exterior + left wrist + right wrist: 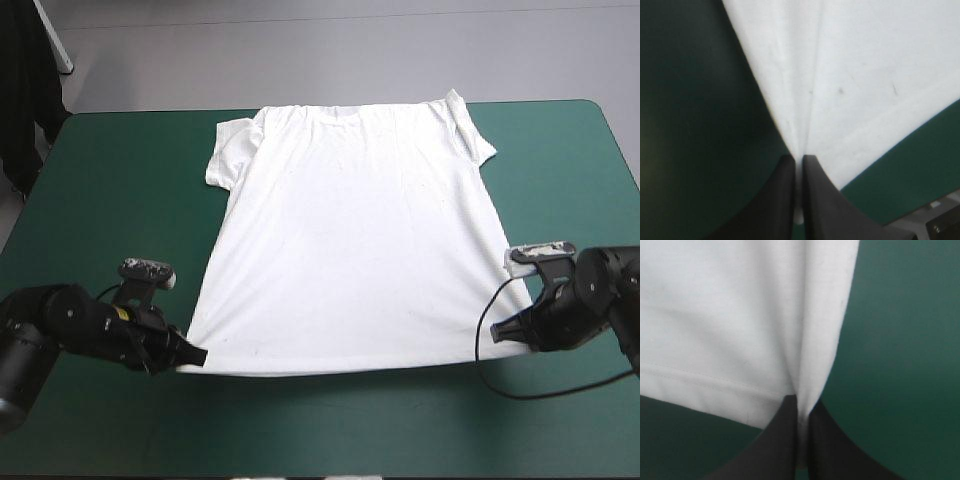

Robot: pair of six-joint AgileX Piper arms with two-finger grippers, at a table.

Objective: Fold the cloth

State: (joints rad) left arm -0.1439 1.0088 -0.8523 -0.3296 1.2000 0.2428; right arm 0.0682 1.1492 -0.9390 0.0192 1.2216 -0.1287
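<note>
Up close, left gripper (797, 159) and right gripper (801, 402) each pinch a T-shirt (350, 240) corner; only the high view shows sleeves (228, 150).

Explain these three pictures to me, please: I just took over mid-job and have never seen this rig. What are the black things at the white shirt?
The rig is two robot arms at a teal-green table. The wide picture looks down from above and behind them. The other two come from a camera on each wrist, looking along that arm's end effector, which has two black fin-shaped fingers. A white T-shirt is spread out, its hem end held up off the table, collar toward the far edge. The left end effector is shut on the hem's left corner, the right end effector on its right corner. Each wrist picture shows that pinch close up.
</note>
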